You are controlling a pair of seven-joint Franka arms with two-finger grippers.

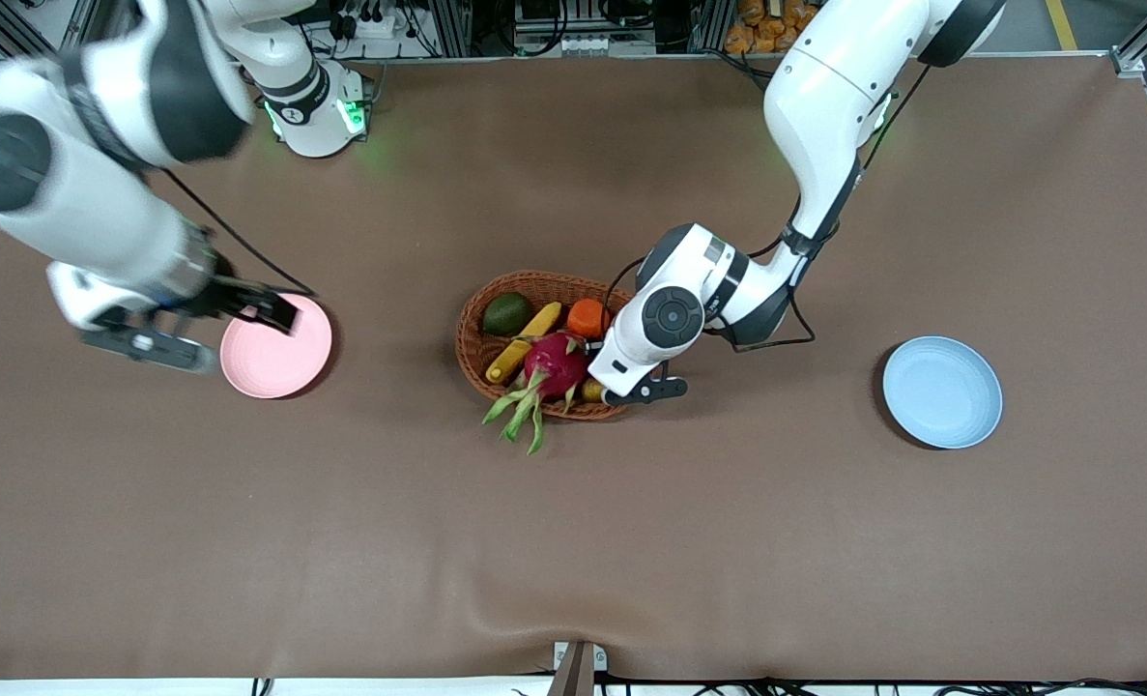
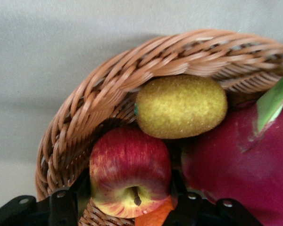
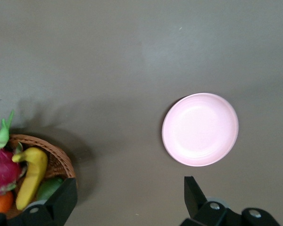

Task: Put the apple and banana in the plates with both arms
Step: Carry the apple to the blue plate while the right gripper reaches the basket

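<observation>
Red, yellow-patched apple (image 2: 129,172) is held between the left gripper's (image 2: 127,207) fingers.

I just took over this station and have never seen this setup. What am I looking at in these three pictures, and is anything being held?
Two white robot arms work at a brown table. The front view looks down from across the table; the other two come from cameras on each arm's wrist.

In the middle sits a wicker basket with a banana, avocado, orange, dragon fruit, a yellow-green fruit and an apple.

The left gripper is down in the basket, its fingers on either side of the apple, closed on it.

The right gripper is over the table by the pink plate, open and holding nothing. The blue plate lies toward the left arm's end. Both plates hold nothing.
</observation>
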